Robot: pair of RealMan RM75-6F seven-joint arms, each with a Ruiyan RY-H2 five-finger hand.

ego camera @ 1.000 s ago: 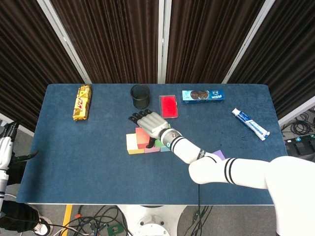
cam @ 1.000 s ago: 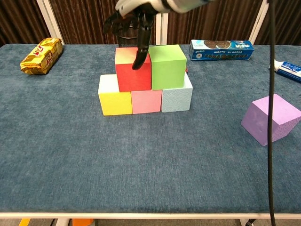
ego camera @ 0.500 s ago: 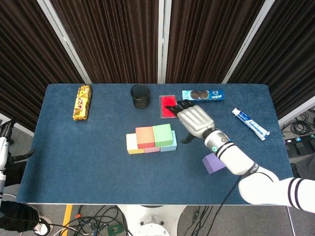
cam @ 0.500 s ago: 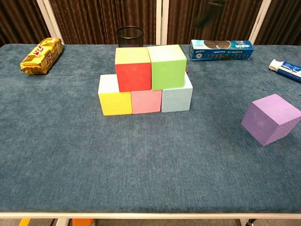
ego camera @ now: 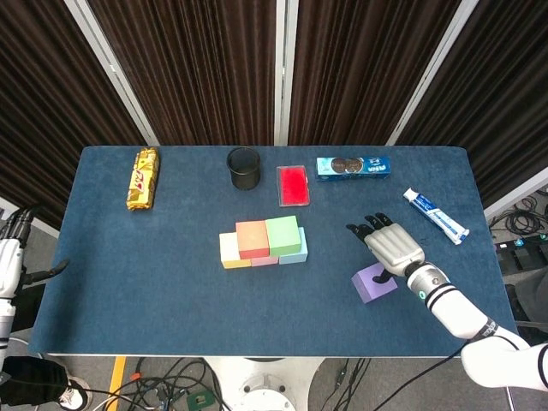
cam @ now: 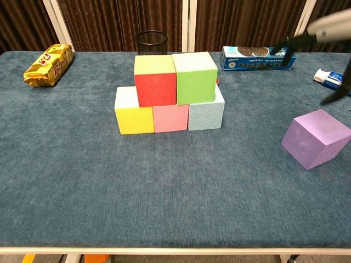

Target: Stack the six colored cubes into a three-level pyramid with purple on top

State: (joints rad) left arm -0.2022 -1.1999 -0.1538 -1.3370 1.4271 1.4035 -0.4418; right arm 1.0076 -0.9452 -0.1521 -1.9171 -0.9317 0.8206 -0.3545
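The right hand [ego camera: 391, 247] hovers over the purple cube [ego camera: 374, 283], fingers [cam: 289, 41] spread and holding nothing; the thumb seems just clear of the cube's top.

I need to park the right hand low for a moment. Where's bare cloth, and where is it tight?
Bare cloth runs along the near edge in front of the block stack, and between the stack and the purple cube. The left side below the snack bag is free too. The back row is crowded: black cup, red box, cookie pack, toothpaste. The right hand hovers at the purple cube.
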